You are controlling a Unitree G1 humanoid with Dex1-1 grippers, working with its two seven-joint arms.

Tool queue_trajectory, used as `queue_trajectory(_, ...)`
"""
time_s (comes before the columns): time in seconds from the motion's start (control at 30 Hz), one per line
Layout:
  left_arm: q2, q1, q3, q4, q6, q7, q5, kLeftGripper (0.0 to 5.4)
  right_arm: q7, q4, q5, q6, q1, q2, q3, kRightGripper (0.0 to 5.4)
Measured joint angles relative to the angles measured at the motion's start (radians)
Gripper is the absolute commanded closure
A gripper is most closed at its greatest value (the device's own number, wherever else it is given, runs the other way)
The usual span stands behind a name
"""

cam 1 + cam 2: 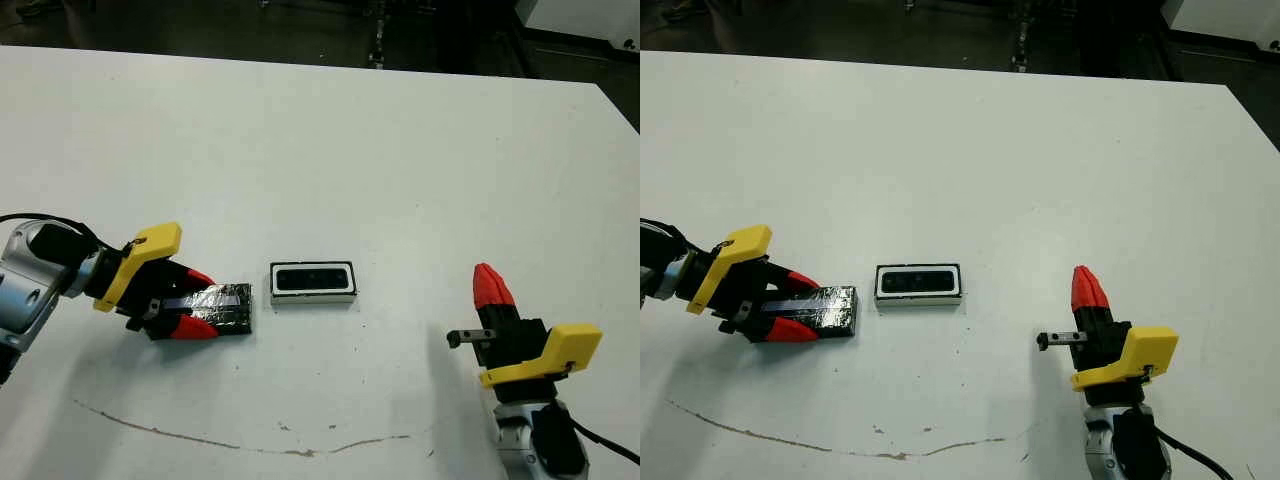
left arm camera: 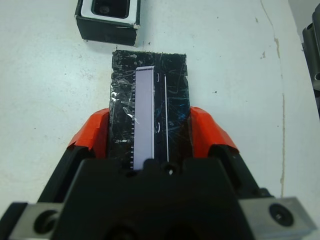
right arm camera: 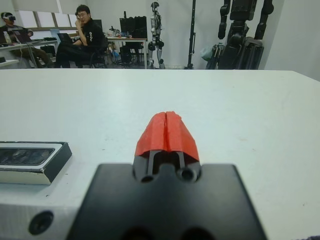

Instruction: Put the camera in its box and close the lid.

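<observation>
While boxed, camera (image 1: 311, 279) inside box (image 1: 313, 296).

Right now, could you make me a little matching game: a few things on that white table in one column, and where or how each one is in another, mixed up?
Things:
1. slim black glossy camera
2. flat black crinkly taped lid
3. left hand
4. right hand

States:
A. shut, holding nothing
B. lying on the table beside the box
C. inside the white-rimmed box
D. fingers either side of the lid

Pairs: 1-C, 2-B, 3-D, 4-A
</observation>
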Motion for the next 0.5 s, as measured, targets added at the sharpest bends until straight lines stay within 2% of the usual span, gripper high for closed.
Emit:
queue_trajectory(0.27,-0.008,-0.024,0.065,0.029,0.021,0.011,-0.061,2.25,-0.001,0.000,-0.003,0.000,0.001,0.000,0.009,5.40)
queue_trajectory(0.37,-0.033,-0.041,0.099,0.042,0.013,0.024,-0.091,2.25,-0.005,0.000,-0.006,0.000,0.002,0.000,0.012,5.40)
queue_trajectory(0.5,-0.093,-0.067,0.104,0.078,-0.018,0.039,-0.101,2.25,-0.008,0.000,-0.009,0.000,0.001,0.000,0.018,5.40)
